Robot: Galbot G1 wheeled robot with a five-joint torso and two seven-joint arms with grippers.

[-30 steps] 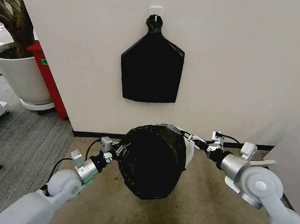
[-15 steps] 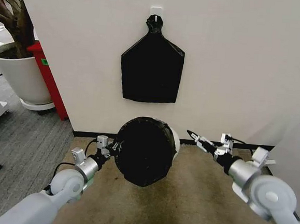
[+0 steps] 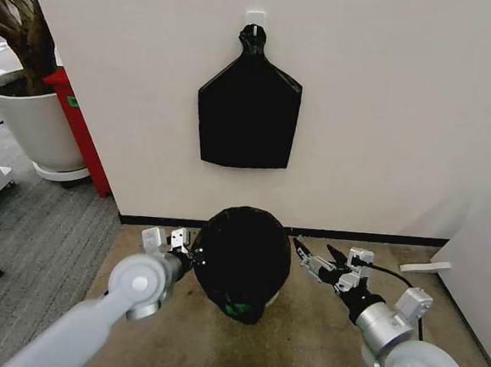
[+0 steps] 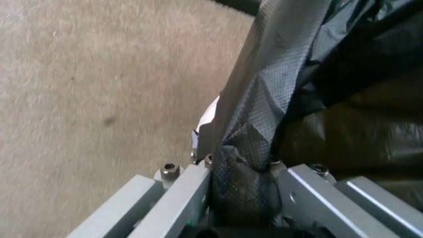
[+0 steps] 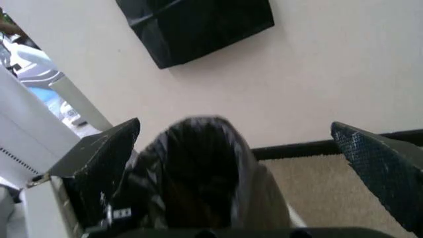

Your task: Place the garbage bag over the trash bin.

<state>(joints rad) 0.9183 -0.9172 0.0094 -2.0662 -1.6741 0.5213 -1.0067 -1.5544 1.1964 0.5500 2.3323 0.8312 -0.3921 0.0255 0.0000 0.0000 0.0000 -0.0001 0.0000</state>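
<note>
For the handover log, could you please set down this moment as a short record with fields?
garbage bag: black, draped over the bin on the carpet by the wall
trash bin: almost wholly covered, a sliver of white showing
left gripper: at the bag's left side, shut on a fold of bag film
right gripper: open, just right of the bag, holding nothing
hanging black bundle: on a wall hook above
plant pot: far left

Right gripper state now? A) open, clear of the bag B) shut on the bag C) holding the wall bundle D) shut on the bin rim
A: the right gripper has its fingers spread beside the garbage bag, while the left gripper pinches the bag's film.
</note>
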